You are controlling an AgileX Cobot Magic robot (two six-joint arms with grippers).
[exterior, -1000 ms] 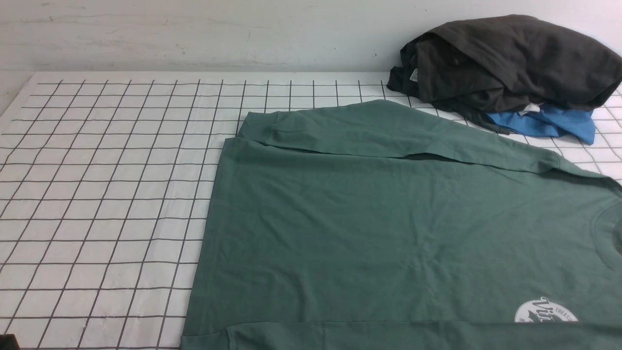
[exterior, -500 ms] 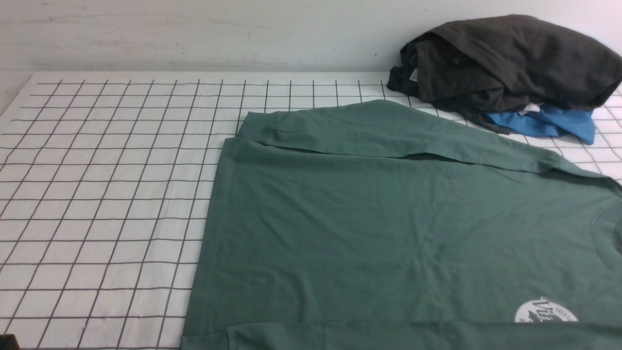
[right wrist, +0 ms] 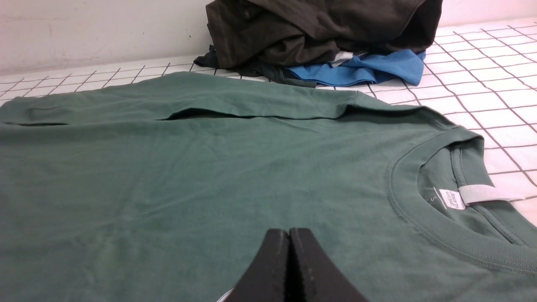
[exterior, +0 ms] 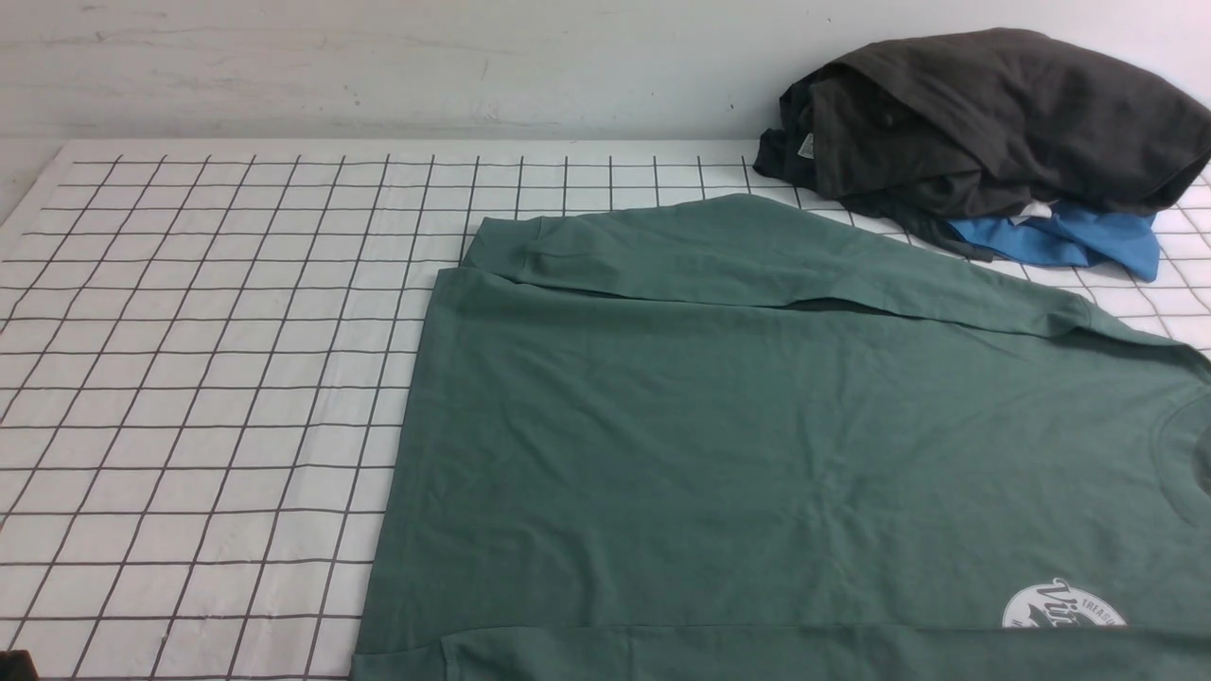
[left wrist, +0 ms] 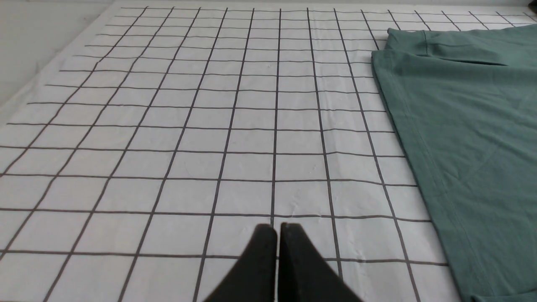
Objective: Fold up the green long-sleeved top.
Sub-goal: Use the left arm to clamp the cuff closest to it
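The green top (exterior: 757, 426) lies flat on the tabletop (exterior: 189, 378), directly beneath the right end effector (right wrist: 288, 233), whose jaws are pressed together on nothing; the left end effector (left wrist: 277, 228), likewise closed and empty, hangs over bare cloth with the top's hem off to its right. Likely risks: a shallow pinch catching one layer and dragging the tucked sleeve loose; a far reach snagging the dark garment (exterior: 993, 113) beyond the right end effector.

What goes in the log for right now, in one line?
green top: lying flat | left pincer: shut, empty | right pincer: shut, empty
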